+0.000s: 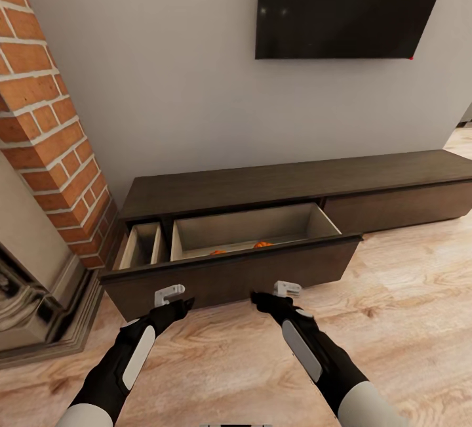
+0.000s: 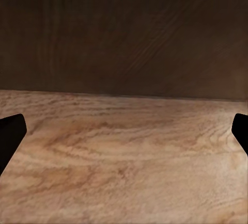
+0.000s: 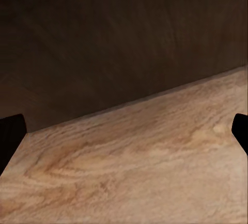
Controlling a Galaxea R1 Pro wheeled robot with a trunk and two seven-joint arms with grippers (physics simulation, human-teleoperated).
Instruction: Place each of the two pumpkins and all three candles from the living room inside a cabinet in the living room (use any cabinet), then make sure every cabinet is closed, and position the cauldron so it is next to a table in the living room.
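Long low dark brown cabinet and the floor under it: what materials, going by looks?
Long low dark brown cabinet: looks like dark-stained wood, matte, faint grain on the front; open drawer lined in paler wood. Light plank floor: seemingly wood or laminate, with bold grain and soft sheen.

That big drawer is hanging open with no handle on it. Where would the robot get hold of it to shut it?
Probably no grip at all: the drawer front is a flat, handle-less panel facing the robot, so pushing squarely on its face looks best. Both the left gripper and right gripper, fingers apart, sit right before it. Pumpkins lie inside.
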